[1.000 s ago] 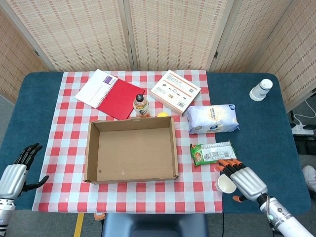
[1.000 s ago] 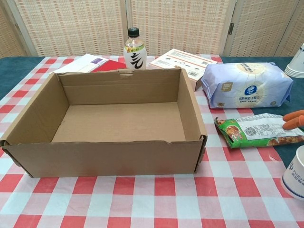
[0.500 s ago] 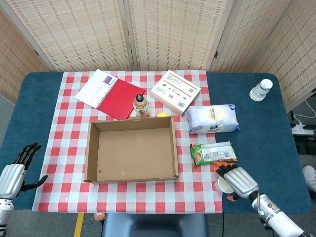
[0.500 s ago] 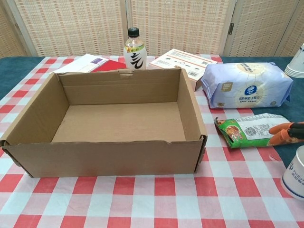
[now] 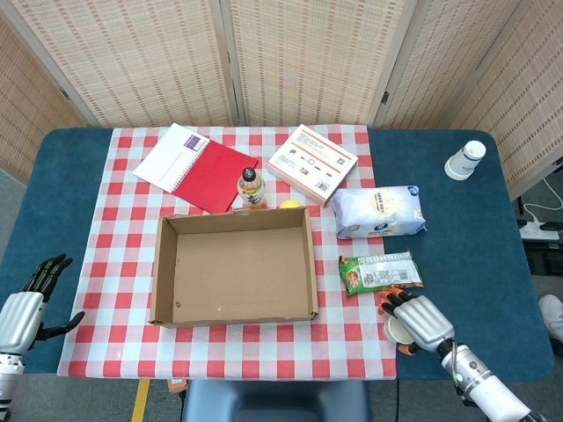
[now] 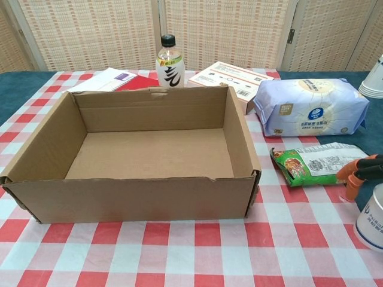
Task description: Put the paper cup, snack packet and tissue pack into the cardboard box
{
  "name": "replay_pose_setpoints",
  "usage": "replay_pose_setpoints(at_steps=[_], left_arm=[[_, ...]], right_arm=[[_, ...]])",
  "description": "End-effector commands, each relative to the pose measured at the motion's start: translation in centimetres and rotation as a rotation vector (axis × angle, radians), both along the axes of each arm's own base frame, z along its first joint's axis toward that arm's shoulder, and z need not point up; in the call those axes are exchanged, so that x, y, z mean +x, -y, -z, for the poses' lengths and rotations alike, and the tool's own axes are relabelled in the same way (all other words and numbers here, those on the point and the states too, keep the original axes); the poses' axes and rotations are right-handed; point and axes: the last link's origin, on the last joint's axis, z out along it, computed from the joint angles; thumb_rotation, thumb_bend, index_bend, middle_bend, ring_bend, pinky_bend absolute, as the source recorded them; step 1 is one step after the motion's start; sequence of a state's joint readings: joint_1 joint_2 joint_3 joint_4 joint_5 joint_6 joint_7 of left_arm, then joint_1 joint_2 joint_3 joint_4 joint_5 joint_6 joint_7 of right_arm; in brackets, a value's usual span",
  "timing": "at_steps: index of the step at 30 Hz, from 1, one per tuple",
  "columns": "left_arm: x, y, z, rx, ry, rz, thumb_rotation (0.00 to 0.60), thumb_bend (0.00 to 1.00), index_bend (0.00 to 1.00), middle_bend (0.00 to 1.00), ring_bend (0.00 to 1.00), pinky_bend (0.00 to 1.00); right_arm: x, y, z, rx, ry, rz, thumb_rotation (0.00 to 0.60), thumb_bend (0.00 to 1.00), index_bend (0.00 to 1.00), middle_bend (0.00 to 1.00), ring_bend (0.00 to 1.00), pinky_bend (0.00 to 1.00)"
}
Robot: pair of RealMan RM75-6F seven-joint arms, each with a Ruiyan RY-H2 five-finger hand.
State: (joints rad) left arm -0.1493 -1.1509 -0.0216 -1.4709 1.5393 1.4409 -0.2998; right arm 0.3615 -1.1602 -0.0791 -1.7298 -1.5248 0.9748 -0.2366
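Note:
The open cardboard box [image 5: 233, 268] [image 6: 149, 149] sits mid-table with nothing inside. To its right lie the green snack packet [image 5: 380, 271] [image 6: 314, 162] and, behind that, the blue-white tissue pack [image 5: 380, 211] [image 6: 311, 106]. A white paper cup [image 5: 396, 331] [image 6: 372, 216] stands upright near the front edge. My right hand [image 5: 418, 320] covers the cup from the right, its orange-tipped fingers [image 6: 354, 175] curling down at the cup's left side; a small gap shows and the thumb shows at the cup's near side. My left hand [image 5: 26, 308] hangs with fingers spread, over the table's left front corner.
Behind the box stand a drink bottle [image 5: 251, 189] [image 6: 169, 61], a red notebook [image 5: 198, 165] and a flat printed carton [image 5: 312, 163]. A stack of paper cups [image 5: 464, 160] stands at the far right. The table's front edge runs just below the cup.
My right hand has lowered and its fingers have curled down around the paper cup. The cup has not moved. The left hand is almost still.

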Motion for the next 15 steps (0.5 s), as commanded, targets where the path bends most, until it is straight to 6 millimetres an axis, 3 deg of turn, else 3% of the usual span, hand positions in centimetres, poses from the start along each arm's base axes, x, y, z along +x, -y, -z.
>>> replay_pose_setpoints(at_steps=[1, 15], left_arm=[[0.0, 0.0, 0.0, 0.001, 0.001, 0.000, 0.600, 0.23, 0.09, 0.03, 0.00, 0.22], [-0.1, -0.1, 0.0, 0.000, 0.002, -0.003, 0.600, 0.23, 0.09, 0.03, 0.00, 0.22]], right_arm=[[-0.1, 0.0, 0.2, -0.008, 0.002, 0.001, 0.600, 0.04, 0.40, 0.17, 0.17, 0.45], [-0.3, 0.3, 1.2, -0.041, 0.001, -0.013, 0.600, 0.08, 0.60, 0.30, 0.30, 0.53]])
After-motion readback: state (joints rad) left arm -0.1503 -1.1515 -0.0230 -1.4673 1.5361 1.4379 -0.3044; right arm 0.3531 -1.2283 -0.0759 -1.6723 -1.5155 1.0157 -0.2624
